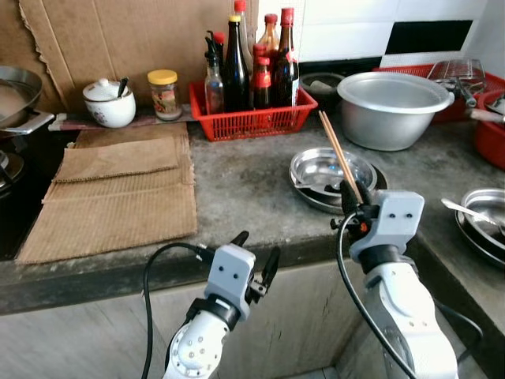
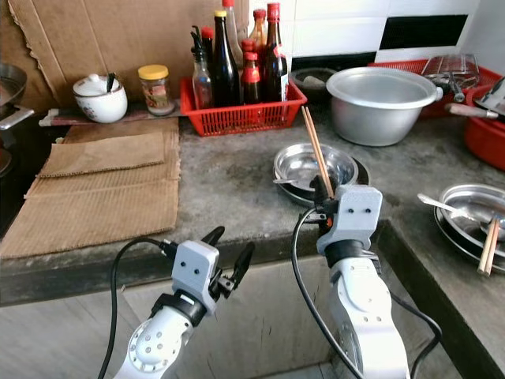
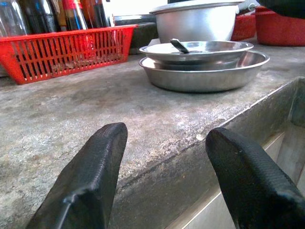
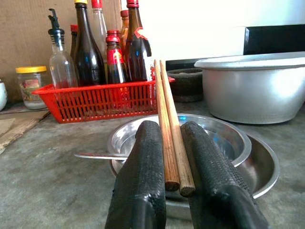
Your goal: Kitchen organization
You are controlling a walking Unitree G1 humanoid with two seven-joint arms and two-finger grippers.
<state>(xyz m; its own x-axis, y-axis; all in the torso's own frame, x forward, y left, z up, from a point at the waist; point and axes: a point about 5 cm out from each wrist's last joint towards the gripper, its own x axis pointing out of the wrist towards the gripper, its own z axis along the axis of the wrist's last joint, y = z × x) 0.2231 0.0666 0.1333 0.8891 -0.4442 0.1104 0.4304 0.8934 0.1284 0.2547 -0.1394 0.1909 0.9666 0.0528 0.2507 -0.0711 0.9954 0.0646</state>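
The left hand [image 1: 255, 267] hangs spread at the front edge of the grey stone table [image 1: 237, 189]. The right hand [image 4: 174, 191] pinches two brown wooden chopsticks [image 1: 339, 155] low above stacked shiny metal plates [image 1: 316, 178]; tilting could make them slip.

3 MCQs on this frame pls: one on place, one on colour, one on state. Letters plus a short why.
1. Where does the red basket of bottles stand?
A. at the back of the counter, by the cardboard
B. on the stove
C. inside the big pot

2. What colour is the lid of the small jar?
A. blue
B. yellow
C. black

3. What is the state of the right tool?
A. open and empty
B. shut on a spoon
C. shut on the chopsticks

Answers:
1. A: the basket sits against the back wall, left of the big metal pot.
2. B: the jar's cap is plainly yellow.
3. C: the right wrist view shows both fingers pressed on the pair of chopsticks, above the stacked steel plates. The left tool is open at the counter edge.
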